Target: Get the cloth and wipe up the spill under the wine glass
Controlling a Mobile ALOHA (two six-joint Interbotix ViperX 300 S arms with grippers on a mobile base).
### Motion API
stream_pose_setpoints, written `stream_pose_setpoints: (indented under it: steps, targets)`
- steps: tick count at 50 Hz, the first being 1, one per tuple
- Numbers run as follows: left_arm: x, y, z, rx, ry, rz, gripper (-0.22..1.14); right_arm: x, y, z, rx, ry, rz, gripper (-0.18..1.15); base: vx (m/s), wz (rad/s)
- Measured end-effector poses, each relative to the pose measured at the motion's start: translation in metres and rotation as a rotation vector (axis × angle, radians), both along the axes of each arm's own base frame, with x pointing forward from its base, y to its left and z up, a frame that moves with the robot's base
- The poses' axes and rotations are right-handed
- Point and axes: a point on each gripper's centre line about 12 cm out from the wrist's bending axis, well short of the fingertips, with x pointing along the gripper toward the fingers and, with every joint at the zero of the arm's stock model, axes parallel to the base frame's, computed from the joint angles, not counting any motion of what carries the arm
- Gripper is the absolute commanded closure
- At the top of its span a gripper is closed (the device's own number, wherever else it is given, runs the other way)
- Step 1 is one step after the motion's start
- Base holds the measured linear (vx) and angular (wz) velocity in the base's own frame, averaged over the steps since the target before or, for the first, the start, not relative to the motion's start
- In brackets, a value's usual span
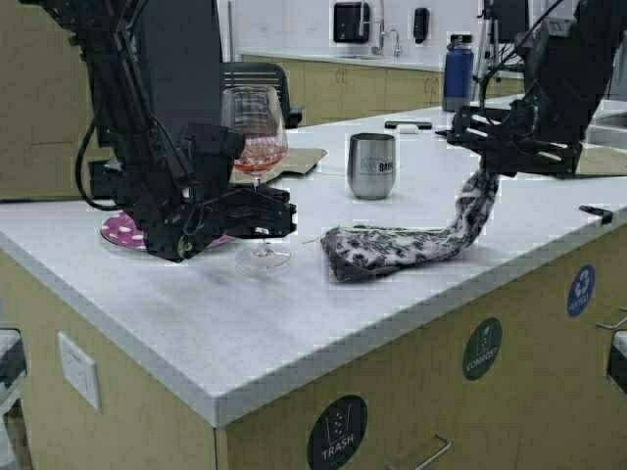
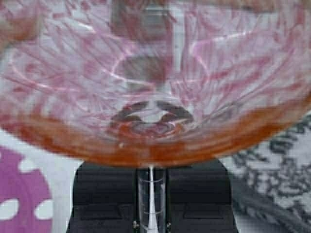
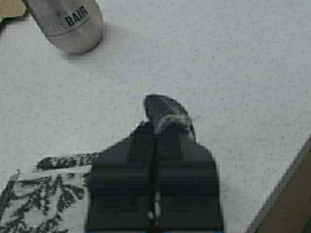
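The wine glass (image 1: 256,147) stands upright on the white counter (image 1: 294,313), pinkish-red liquid low in its bowl (image 2: 155,97). My left gripper (image 1: 277,215) is partly open around its stem (image 2: 151,199), just above the round foot (image 1: 263,257). The cloth (image 1: 392,245), white-grey with a dark leaf print, lies bunched to the right of the glass. One end of it rises to my right gripper (image 1: 482,174), which is shut on that end (image 3: 167,116) above the counter. The rest of the cloth (image 3: 34,199) trails on the surface. No spill shows around the foot.
A steel tumbler (image 1: 372,164) stands behind the cloth. A pink patterned plate (image 1: 122,231) lies left of the glass under my left arm. A flat brown cardboard piece (image 1: 299,160), a blue bottle (image 1: 458,73) and a dark phone-like object (image 1: 408,124) sit farther back. The counter edge (image 1: 411,333) runs close in front.
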Motion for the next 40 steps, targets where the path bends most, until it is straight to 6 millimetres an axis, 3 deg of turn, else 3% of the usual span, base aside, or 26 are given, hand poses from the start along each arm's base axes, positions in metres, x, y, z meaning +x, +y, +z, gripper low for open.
stream_pose_setpoints:
  steps: [17,30,40]
  targets:
    - [0.000,0.000,-0.001,0.008,-0.001,0.000,0.02,-0.002,0.000,-0.002,-0.002,0.007,0.001,0.91,0.00,0.00]
    - [-0.007,0.003,-0.006,0.018,0.018,0.000,0.01,-0.006,-0.001,-0.005,-0.004,0.021,0.001,0.91,0.00,0.00]
    - [-0.030,0.015,-0.014,0.036,0.031,0.029,0.01,-0.011,-0.002,-0.009,-0.008,0.036,0.003,0.91,0.00,0.00]
